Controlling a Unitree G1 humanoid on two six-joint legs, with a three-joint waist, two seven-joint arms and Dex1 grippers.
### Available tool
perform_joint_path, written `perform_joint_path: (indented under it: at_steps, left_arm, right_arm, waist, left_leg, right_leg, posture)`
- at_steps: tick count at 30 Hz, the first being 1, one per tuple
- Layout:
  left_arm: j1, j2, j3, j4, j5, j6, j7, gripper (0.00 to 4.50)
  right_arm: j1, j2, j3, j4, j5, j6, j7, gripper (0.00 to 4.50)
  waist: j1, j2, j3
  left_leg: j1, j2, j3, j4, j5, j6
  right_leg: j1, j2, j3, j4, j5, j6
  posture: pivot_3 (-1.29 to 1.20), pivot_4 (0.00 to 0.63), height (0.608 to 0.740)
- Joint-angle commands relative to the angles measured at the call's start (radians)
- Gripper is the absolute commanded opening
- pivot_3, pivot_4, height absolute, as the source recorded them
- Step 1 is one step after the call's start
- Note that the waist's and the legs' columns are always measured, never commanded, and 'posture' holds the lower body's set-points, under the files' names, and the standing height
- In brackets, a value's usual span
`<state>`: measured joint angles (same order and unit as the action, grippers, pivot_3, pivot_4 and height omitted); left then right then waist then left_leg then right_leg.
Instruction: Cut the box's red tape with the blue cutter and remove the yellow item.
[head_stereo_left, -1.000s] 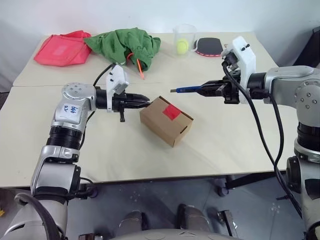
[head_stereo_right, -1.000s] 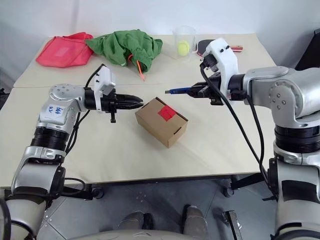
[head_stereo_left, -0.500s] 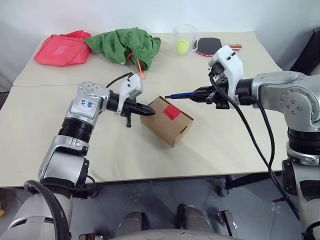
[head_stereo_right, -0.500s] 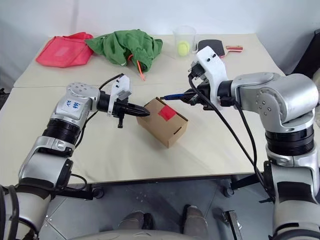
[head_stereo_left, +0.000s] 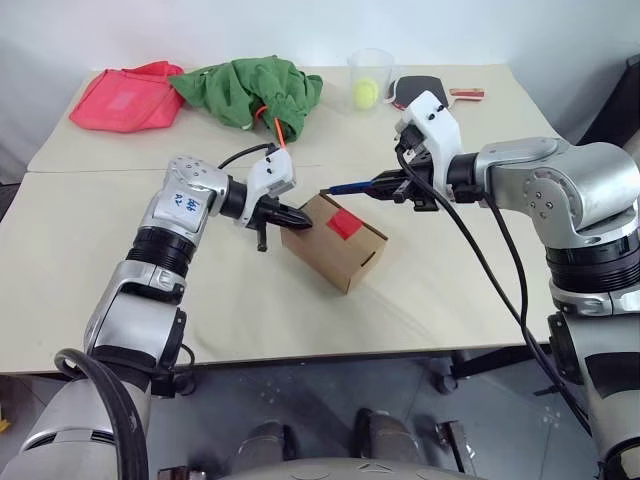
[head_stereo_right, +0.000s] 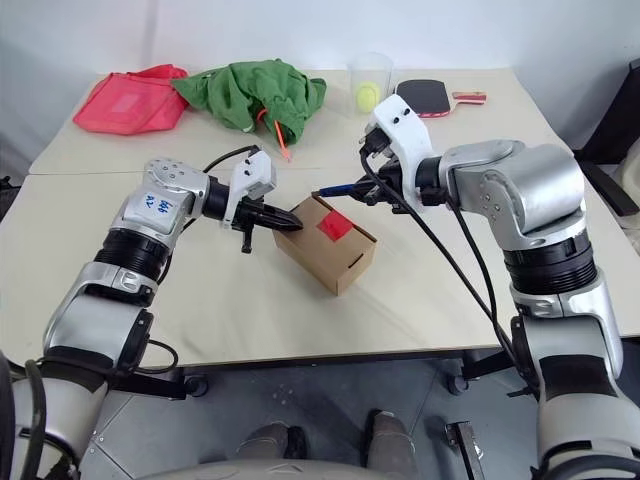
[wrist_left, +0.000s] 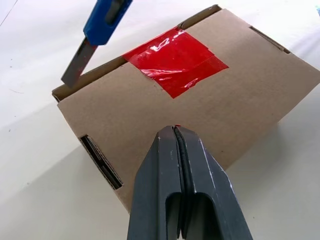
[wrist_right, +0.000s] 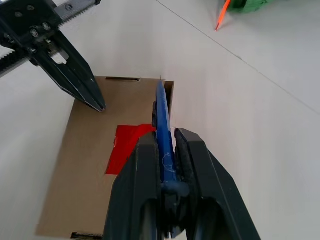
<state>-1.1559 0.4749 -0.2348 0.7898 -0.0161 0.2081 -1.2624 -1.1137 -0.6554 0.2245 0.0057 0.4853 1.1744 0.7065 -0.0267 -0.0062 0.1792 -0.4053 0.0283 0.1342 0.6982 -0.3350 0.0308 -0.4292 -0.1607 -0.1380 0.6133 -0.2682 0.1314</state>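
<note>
Mid-table sits the box (head_stereo_left: 335, 241), red tape (head_stereo_left: 343, 224) up. My left gripper (head_stereo_left: 297, 215), pinched empty, presses its top by the left corner. Beyond, my right gripper (head_stereo_left: 385, 186) clamps the cutter (head_stereo_left: 352, 186), blade above the far edge. Next, I'd lower onto the tape and slice.

Two pale beige tabletops stand edge to edge, forming one work surface; the near table (head_stereo_left: 220, 320) meets the far table (head_stereo_left: 330, 130) along a thin straight seam running left to right. Behind the far table rises a plain white wall (head_stereo_left: 300, 30), evenly lit, without visible markings. Below the near edge lies a grey floor (head_stereo_left: 330, 400) with a dull sheen. A dark metal table leg with a caster foot (head_stereo_left: 440, 378) shows beneath the right side. Light is soft and diffuse, casting faint shadows.
</note>
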Motion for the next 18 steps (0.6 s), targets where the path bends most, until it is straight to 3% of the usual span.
perform_joint_path:
  at_steps: [1,18]
  left_arm:
    - [-0.013,-0.006,-0.007,0.007,0.025,-0.001,0.011,0.0]
    - [-0.031,-0.033,-0.007,0.04,0.047,-0.008,0.038,0.0]
  right_arm:
    - [-0.013,-0.001,-0.006,0.0,-0.025,-0.037,0.025,0.16]
    - [-0.001,-0.067,0.078,-0.014,-0.106,-0.038,0.134,0.16]
  waist:
    - [0.0,0.0,0.0]
    - [0.001,0.0,0.0]
  left_leg:
    - [0.0,0.0,0.0,0.0,0.0,0.0]
    - [0.0,0.0,0.0,0.001,0.0,0.0]
  right_leg:
    - [0.0,0.0,0.0,0.0,0.0,0.0]
    - [0.0,0.0,0.0,0.001,0.0,0.0]
  posture:
    - [0.0,0.15,0.74]
    - [0.0,0.15,0.74]
